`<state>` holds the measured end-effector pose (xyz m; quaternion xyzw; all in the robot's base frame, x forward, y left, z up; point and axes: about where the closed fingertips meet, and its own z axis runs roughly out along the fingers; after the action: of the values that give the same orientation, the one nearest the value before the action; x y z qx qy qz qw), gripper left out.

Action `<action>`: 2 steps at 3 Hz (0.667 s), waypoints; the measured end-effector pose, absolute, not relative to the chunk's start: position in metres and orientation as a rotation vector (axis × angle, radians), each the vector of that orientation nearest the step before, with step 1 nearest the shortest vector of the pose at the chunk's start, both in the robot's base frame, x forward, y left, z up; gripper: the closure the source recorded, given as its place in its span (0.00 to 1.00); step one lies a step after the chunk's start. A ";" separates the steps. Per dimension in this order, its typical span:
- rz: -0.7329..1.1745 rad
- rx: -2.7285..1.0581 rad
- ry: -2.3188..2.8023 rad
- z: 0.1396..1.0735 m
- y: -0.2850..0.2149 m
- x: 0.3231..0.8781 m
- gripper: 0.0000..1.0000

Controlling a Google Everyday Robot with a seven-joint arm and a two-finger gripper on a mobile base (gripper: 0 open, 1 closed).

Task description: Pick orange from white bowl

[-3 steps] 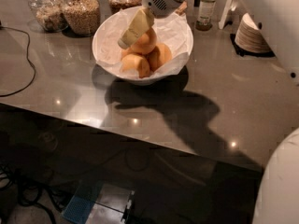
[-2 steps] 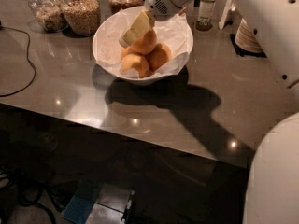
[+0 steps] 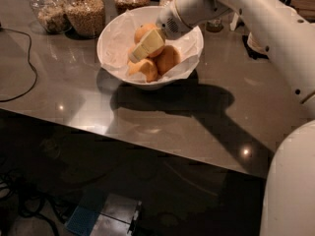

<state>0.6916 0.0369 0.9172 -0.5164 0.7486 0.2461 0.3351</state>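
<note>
**Over the white bowl, pincer among the fruit**

At the far side of the grey counter (image 3: 221,122) stands the white bowl (image 3: 189,65), lined with crinkled paper (image 3: 115,41), and my gripper (image 3: 138,54) is down inside it. The pale wedge of it slants down and to the left across the pile. Whether the pincer is spread, pressed together or already pinching something, I cannot tell; it shows only as one yellowish shape lying against the fruit.

Four pieces of fruit show, one partly hidden at the left. The orange (image 3: 168,59) I take to be mine is the deeper-coloured, rounder one just to the right of the pincer. A paler orange (image 3: 141,32) sits behind it towards the far rim, and a lumpier one (image 3: 146,69) lies under the tip, nearer the camera. All four are bunched together and touching.

I expect the orange to be firm, moderately heavy and smooth-skinned. It should stand a fair squeeze, but a ball will roll or squirt out if caught off-centre. I would take it across its widest part, with the pads on opposite sides. Its neighbours crowd it (the paper beneath may shift too), so the freest way in looks to be from above and from the right.

Behind the bowl stand glass jars (image 3: 86,11) of grain, and a dark cable (image 3: 22,80) trails over the counter on the left, well apart from the bowl.
</note>
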 end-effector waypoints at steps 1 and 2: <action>0.643 -1.348 1.955 0.916 0.037 0.691 0.00; 0.643 -1.348 1.955 0.916 0.037 0.691 0.19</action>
<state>0.6914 0.0368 0.9161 -0.5164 0.7490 0.2463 0.3343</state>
